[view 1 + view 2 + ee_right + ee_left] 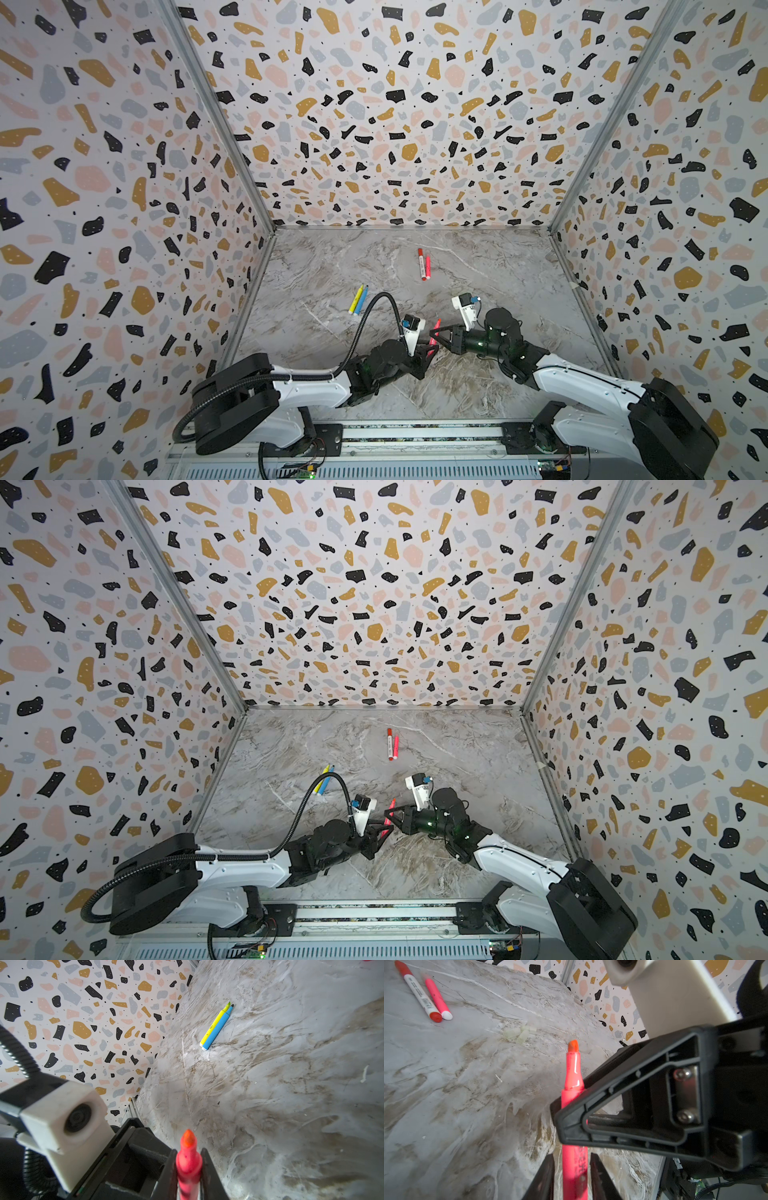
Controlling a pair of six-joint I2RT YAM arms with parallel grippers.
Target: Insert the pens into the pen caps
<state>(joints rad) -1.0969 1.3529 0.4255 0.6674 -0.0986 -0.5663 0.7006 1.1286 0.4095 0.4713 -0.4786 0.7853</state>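
A pinkish-red pen [189, 1159] with a bare orange tip is held above the marble table. My right gripper [189, 1152] is shut on it just below the tip. In the left wrist view, my left gripper [572, 1156] is open. Its fingers [548, 1172] stand on either side of the pen's body [573, 1088], with a gap on both sides. In both top views the two grippers meet at this pen [435, 332] [390, 812], front centre. A small cluster of pale translucent pen caps [519, 1032] lies on the table beyond it.
A yellow pen [355, 299] and a blue pen [361, 300] lie side by side, uncapped, at mid left. A white-bodied pen with red ends [422, 264] and another pinkish-red pen [428, 267] lie together further back. Patterned walls [374, 124] enclose the table on three sides.
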